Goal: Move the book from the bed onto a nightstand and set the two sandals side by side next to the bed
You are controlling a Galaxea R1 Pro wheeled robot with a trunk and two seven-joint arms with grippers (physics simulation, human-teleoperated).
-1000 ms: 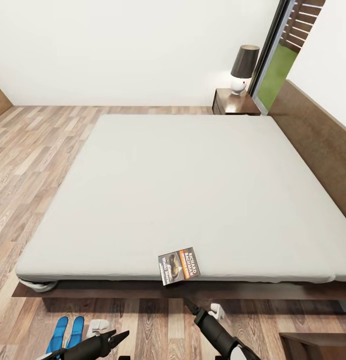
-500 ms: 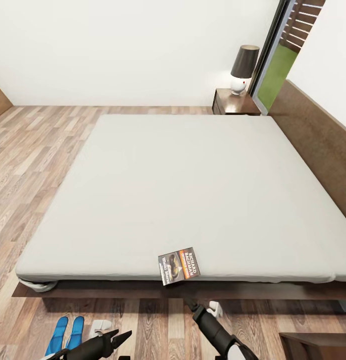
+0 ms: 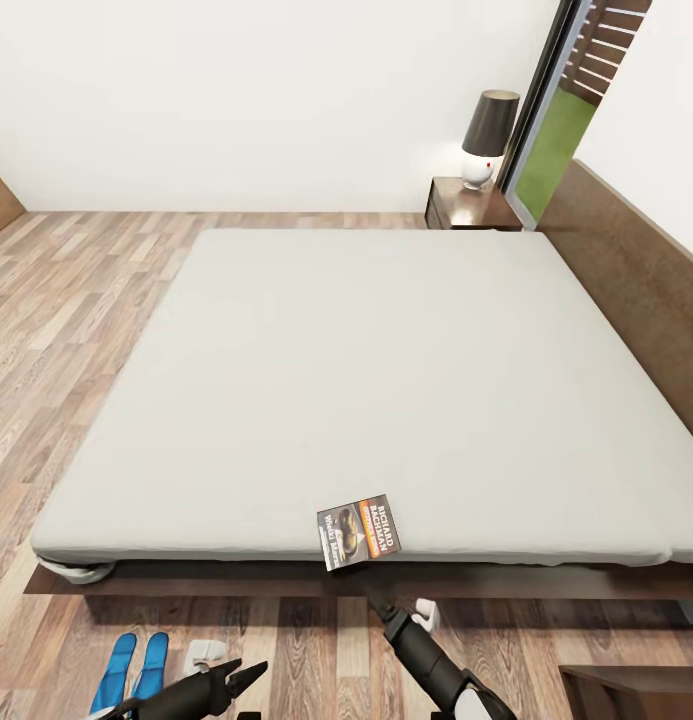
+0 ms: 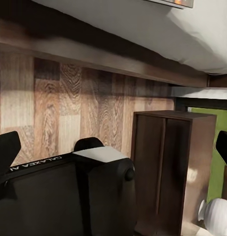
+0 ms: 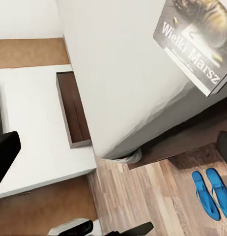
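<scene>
while at the bed [image 3: 386,380] edge, book [image 3: 359,531] overhanging

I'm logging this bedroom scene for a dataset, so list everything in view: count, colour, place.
bed: one, light grey mattress on dark brown frame, fills the middle of the head view.
book: one, dark cover with orange band, at the mattress's near edge, overhanging slightly.
sandals: two, bright blue, side by side on the floor by the bed's near left corner.
nightstand: one, dark brown, beyond the bed by the window.
lamp: one, white base with dark shade, on that nightstand.
second cabinet: one, dark brown, near right.
floor: wood plank.
left gripper: black, open, low over the floor.
right gripper: black, open, below the book.
</scene>
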